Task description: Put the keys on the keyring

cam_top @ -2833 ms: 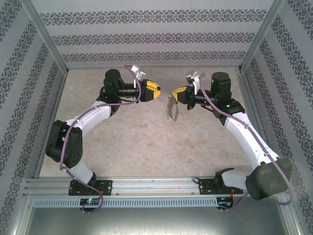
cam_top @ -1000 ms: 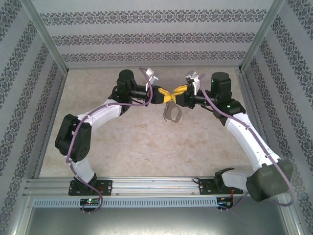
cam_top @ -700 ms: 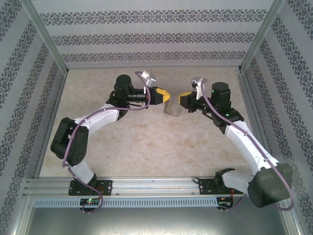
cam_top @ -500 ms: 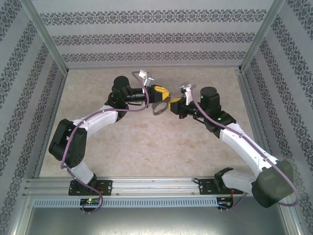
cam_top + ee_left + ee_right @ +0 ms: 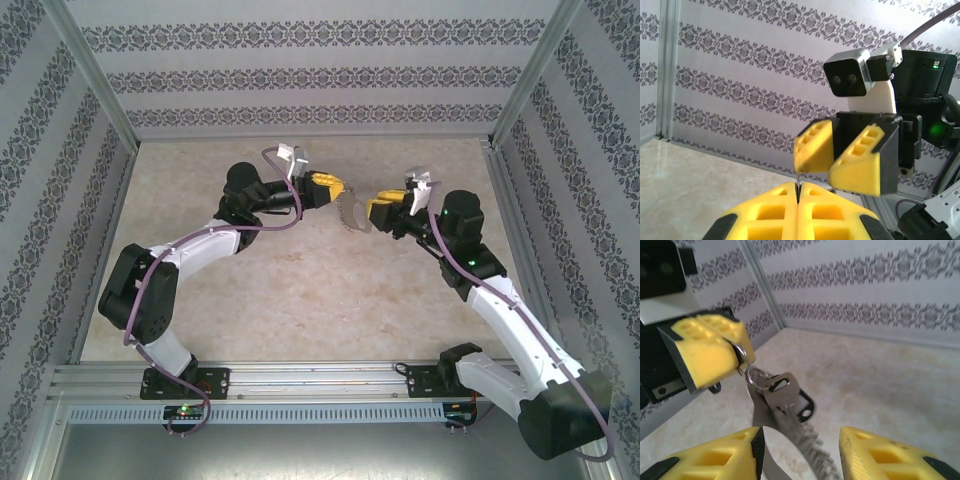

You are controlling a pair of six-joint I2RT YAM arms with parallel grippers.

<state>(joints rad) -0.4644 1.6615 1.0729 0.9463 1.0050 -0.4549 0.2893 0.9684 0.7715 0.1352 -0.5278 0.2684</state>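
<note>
Left pincer (image 5: 338,190) is just left of centre in the top view. Its two yellow ribbed foam-like fingers are pressed fully together, pinching a thin silver wire ring (image 5: 742,352) at the top of the keyring bundle. In its own wrist view (image 5: 797,192), a thin metal sliver sticks up from the seam between the fingers.

One flat grey D-shaped metal keyring (image 5: 760,412) with a smooth matte band hangs from that pinch above the beige marbled tabletop (image 5: 300,290), between the two pincers (image 5: 352,214). In the right wrist view its long axis runs from upper left down to bottom centre.

One short silvery chain (image 5: 812,452) of small links trails beside it, toward the bottom edge.

One small key (image 5: 780,391) has a flat shiny silver metal part with a slot and a black oblong plastic part at its lower right. It lies against the band, long axis tilted upper left to lower right.

Right pincer (image 5: 801,436) has the same yellow fingers, spread apart and gripping nothing. Band and chain drop between them; contact cannot be told. It faces the left one (image 5: 378,208) (image 5: 834,162).
</note>
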